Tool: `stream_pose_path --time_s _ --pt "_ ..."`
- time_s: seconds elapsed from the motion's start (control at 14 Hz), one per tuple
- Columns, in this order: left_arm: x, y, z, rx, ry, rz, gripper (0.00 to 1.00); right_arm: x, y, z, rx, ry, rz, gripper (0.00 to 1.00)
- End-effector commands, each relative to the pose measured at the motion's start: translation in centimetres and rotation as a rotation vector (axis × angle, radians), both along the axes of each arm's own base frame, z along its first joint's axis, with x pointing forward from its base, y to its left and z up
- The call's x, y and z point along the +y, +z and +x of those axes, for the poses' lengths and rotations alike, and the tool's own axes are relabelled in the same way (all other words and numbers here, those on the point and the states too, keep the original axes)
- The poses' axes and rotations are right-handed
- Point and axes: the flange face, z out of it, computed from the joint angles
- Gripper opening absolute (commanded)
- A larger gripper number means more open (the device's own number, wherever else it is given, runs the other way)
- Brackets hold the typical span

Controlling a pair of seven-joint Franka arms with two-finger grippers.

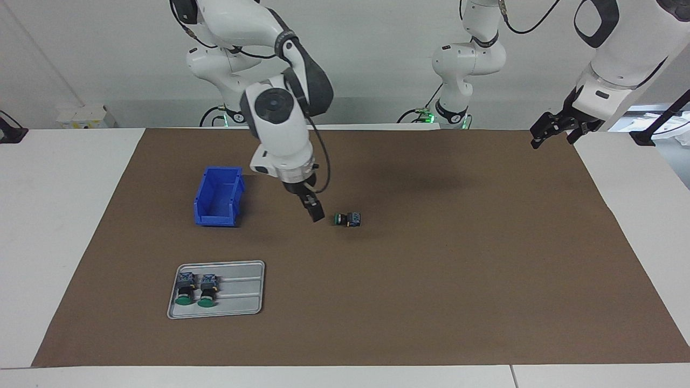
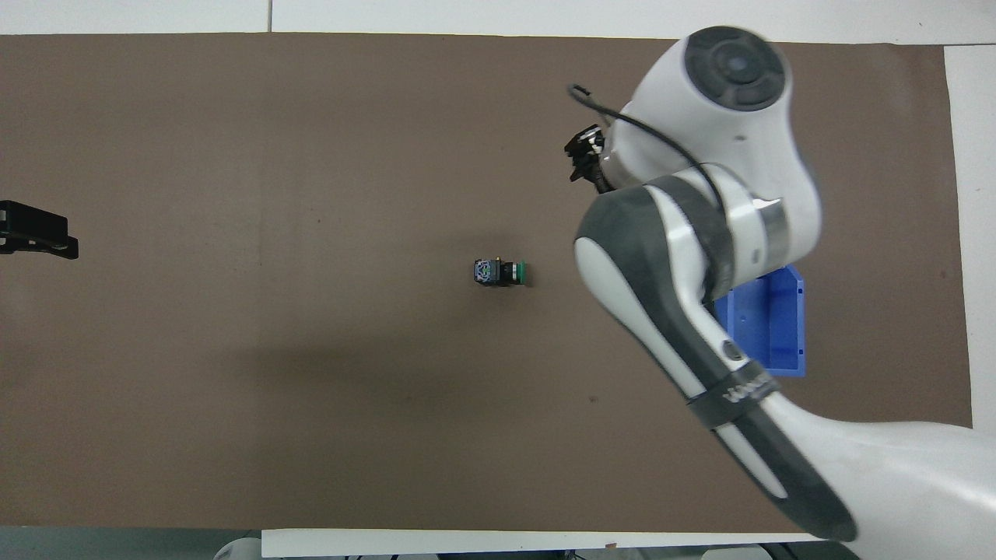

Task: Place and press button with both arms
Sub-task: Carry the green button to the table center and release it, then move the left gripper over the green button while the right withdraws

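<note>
One button point(image 1: 347, 219) point(image 2: 500, 271) lies on its side on the brown mat point(image 1: 431, 280), its green cap toward the right arm's end of the table. My right gripper point(image 1: 317, 215) point(image 2: 580, 159) hangs well above the mat, off to the side of that cap, apart from the button and holding nothing. My left gripper point(image 1: 558, 134) point(image 2: 47, 233) waits in the air over the mat's edge at the left arm's end, open and empty. Two more buttons point(image 1: 185, 291) point(image 1: 207, 290) rest on a grey tray point(image 1: 242, 293), green caps away from the robots.
A blue bin point(image 1: 218, 196) point(image 2: 766, 323) stands on the mat toward the right arm's end, nearer to the robots than the tray. In the overhead view the right arm covers the tray and part of the bin.
</note>
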Motion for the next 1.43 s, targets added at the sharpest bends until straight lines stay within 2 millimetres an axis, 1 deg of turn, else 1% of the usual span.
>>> stream_pose_path --time_s 0.0,0.07,0.14,0.21,0.29,0.36,0.43,0.5,0.57,0.64,0.71,0.86,0.93,1.0,1.07,1.14,1.21,1.29,1.36 --pt "-4.0 -1.3 0.0 0.01 0.073 0.016 1.0 -7.2 4.2 -1.4 0.008 0.199 0.011 0.98" --pt "-5.1 -1.4 -0.2 0.013 0.073 0.017 1.0 -10.0 5.7 -2.1 0.016 0.264 0.003 0.98" --pt "-7.1 -1.7 -0.3 0.013 0.091 0.02 1.0 -12.5 7.5 -3.0 0.013 0.348 -0.006 0.98" --pt "-8.5 -2.5 0.0 0.021 0.128 0.026 1.0 -14.4 9.4 -4.2 0.003 0.434 0.001 0.98" --pt "-9.6 -2.4 0.0 0.017 0.159 0.025 1.0 -15.8 10.8 -5.4 0.004 0.52 0.005 0.98" --pt "-10.3 -2.6 0.2 0.017 0.173 0.028 1.0 -16.5 11.7 -6.2 0.017 0.599 -0.019 0.98" --pt "-11.0 -2.9 0.3 0.024 0.194 0.028 1.0 -16.7 12.6 -6.9 0.029 0.669 -0.071 0.98" --pt "-12.0 -3.1 0.1 0.025 0.244 0.025 1.0 -16.8 13.0 -7.5 0.034 0.696 -0.085 0.98" --pt "-13.1 -3.7 0.3 0.028 0.288 0.021 1.0 -16.6 12.9 -7.9 0.033 0.721 -0.09 0.98" --pt "-13.8 -4.2 0.7 0.03 0.321 0.023 1.0 -16.7 12.4 -8.1 0.033 0.789 -0.083 0.98" --pt "-14.4 -4.5 0.6 0.032 0.359 0.03 1.0 -17.4 12.3 -8.0 0.028 0.874 -0.073 0.98" --pt "-16.7 -6.3 1.1 0.057 0.486 0.029 1.0 -18.0 12.3 -7.6 0.016 0.89 -0.08 0.98" --pt "-18.2 -6.7 1.1 0.058 0.539 0.033 1.0 -18.4 12.1 -7.6 0.023 0.894 -0.079 0.98" --pt "-20.0 -7.9 1.0 0.072 0.574 0.054 1.0 -19.2 11.7 -7.1 0.035 0.883 -0.077 0.98" --pt "-20.8 -8.3 1.2 0.072 0.621 0.062 1.0 -20.1 12.0 -6.5 0.043 0.873 -0.077 0.99" --pt "-22.5 -9.3 1.1 0.078 0.664 0.07 1.0 -20.6 12.2 -6.5 0.043 0.883 -0.075 0.99" --pt "-24.2 -9.9 0.8 0.075 0.71 0.077 1.0 -20.6 12.2 -6.6 0.045 0.896 -0.072 0.99" --pt "-24.9 -11.0 1.1 0.08 0.767 0.088 1.0 -20.7 12.1 -6.7 0.047 0.906 -0.068 0.99" --pt "-25.9 -11.6 1.2 0.08 0.835 0.093 1.0 -21.0 12.0 -6.9 0.049 0.934 -0.062 0.99"
